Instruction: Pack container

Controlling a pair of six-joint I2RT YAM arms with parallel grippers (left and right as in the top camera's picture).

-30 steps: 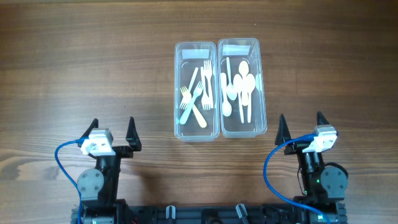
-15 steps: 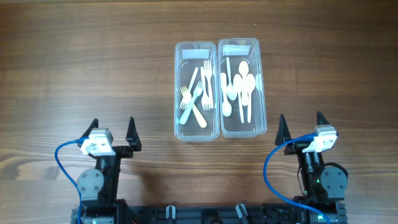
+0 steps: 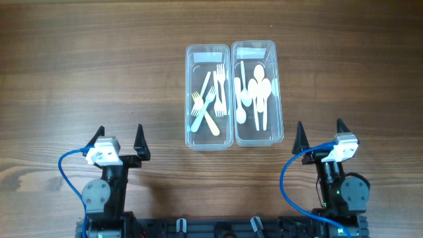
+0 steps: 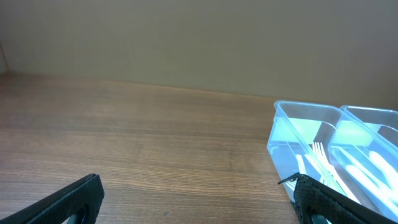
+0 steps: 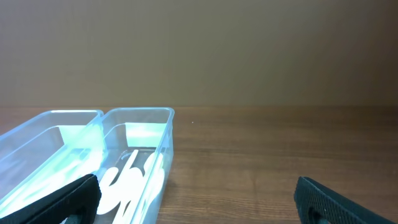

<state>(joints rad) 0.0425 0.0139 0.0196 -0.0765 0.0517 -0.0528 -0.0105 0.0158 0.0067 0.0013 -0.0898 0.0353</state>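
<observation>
Overhead view: you see two clear containers touching side by side at the far centre of the tabletop (image 3: 79,66), the left container (image 3: 188,99) holding forks (image 3: 213,99) and the right container (image 3: 281,92) holding spoons (image 3: 254,92). The left end effector (image 3: 119,132) and right end effector (image 3: 320,125) sit near the front edge, jaws spread wide and gripping nothing. A band of bare wood separates each from the containers' near rims.
</observation>
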